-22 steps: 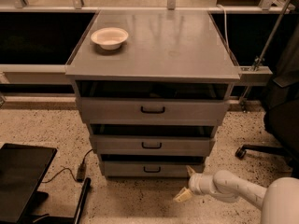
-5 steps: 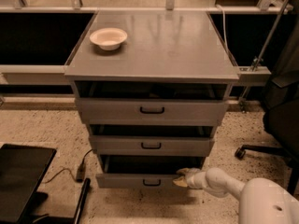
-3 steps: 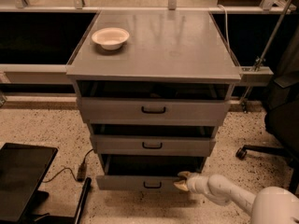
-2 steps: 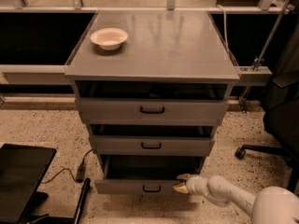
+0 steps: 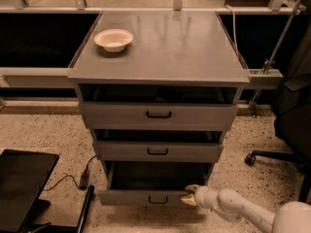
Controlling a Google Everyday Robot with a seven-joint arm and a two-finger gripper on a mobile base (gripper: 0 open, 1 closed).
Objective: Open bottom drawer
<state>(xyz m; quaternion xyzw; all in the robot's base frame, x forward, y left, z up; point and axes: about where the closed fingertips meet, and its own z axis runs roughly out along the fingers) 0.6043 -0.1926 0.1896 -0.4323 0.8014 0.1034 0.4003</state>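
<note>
1. The bottom drawer [image 5: 141, 197], lowest in the cabinet, stands partly out. Its left corner is near a dark bar [image 5: 87, 205] on the floor and might catch on it.
2. The pincer [image 5: 190, 196] is at the drawer's right end. I cannot tell whether it is apart or together. Pulling off-centre could skew and jam the drawer.

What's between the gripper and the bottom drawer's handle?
Only bare drawer front: the gripper sits at the right end of the bottom drawer, handle at centre. Camera view.
</note>
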